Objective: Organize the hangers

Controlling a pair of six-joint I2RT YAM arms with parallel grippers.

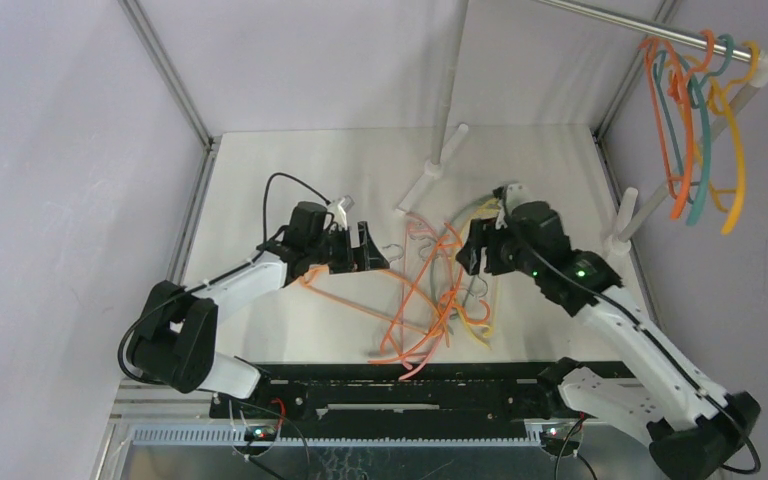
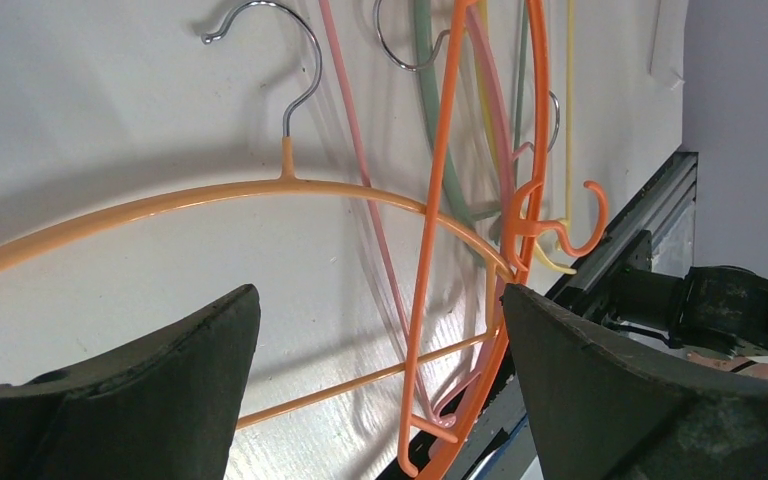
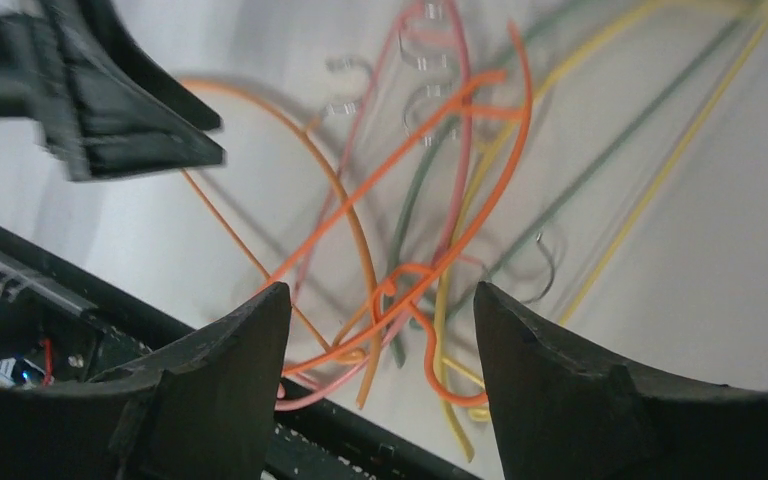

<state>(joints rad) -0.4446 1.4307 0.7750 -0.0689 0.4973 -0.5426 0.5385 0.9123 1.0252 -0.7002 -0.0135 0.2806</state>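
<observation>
The left gripper hovers, jaws apart, over a white desk between pale grey walls. The right gripper, jaws also apart, faces it. Between them lies a tangle of thin orange, pink, yellow and green plastic hangers, mostly lying near-to-far, wire hooks far. More coloured hangers hang from a steel rail far right.

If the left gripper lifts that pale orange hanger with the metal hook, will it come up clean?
The pale orange hanger looks thin, so likely light and springy. It probably won't come clean: a bright orange hanger crosses its arm and may drag along. Its glossy rod might swivel in the left gripper.
</observation>
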